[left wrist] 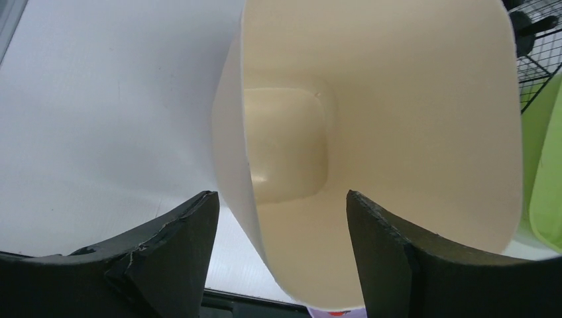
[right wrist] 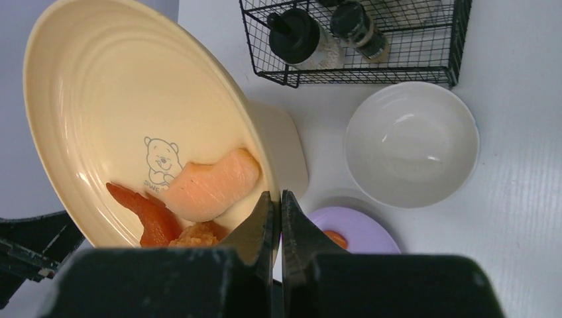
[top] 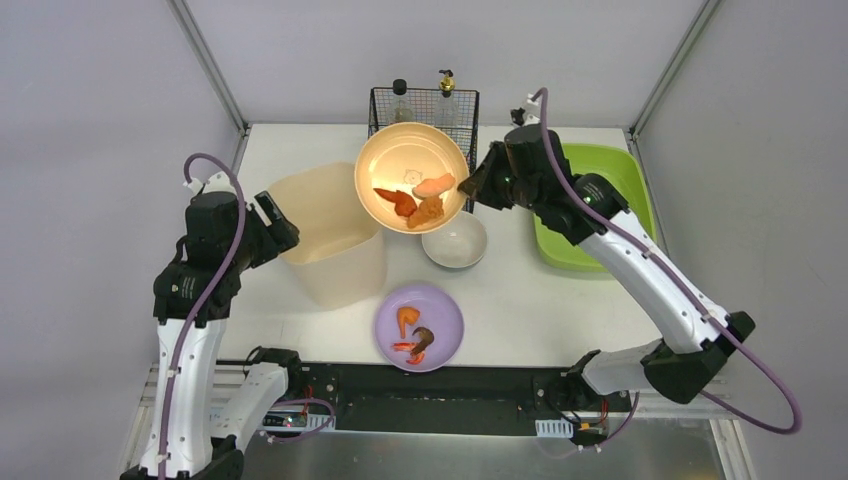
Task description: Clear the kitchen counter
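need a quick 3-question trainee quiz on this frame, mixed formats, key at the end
1. True or false: the right gripper is shut on the rim of the yellow plate.
2. What shows inside the white bowl? A. rice B. nothing C. a spoon
3. Fill in: the wire basket holds ___ bottles.
Key: 1 true; 2 B; 3 four.
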You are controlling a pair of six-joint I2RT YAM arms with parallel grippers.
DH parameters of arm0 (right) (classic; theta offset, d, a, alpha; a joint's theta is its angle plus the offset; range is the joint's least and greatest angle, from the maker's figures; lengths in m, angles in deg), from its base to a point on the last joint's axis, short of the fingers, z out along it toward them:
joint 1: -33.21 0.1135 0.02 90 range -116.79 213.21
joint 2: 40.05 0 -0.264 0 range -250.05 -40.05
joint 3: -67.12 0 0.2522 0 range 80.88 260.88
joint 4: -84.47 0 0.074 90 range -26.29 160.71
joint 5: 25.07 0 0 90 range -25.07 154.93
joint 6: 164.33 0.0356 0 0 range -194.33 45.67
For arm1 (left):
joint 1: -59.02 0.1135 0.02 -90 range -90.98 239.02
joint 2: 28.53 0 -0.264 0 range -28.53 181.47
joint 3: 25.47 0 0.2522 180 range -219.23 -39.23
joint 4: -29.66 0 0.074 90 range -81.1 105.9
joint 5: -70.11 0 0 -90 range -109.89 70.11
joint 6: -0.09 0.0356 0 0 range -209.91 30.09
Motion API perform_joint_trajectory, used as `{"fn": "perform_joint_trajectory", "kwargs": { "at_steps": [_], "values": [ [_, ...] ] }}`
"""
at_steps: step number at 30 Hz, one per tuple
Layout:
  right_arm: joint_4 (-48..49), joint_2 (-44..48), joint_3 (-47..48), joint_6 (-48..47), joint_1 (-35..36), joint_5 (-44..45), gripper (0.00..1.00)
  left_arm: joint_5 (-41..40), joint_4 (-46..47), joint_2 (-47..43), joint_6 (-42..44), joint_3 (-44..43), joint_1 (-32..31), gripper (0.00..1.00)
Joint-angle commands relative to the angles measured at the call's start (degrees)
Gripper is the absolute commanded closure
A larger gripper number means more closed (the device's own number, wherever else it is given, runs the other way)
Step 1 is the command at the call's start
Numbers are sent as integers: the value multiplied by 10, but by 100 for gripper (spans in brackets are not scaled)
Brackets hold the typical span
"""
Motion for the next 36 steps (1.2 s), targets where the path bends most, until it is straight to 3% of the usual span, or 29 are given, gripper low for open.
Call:
{"fn": "perform_joint_trajectory", "kwargs": {
  "at_steps": [1,15,23,29,36],
  "values": [
    [74,-49,81,-13,14,-12,100,5,14,-34,12,-10,-1,28],
    [102,-226,257,-86,75,29,100,-20,80,-168,26,56,-1,21],
    [122,-308,326,-127,110,74,100,-17,172,-253,33,134,-1,17],
    [155,-338,328,-184,133,110,100,-15,214,-275,26,190,-1,16],
    [272,-308,235,-249,150,121,100,-18,214,-285,36,202,-1,16]
  ]
}}
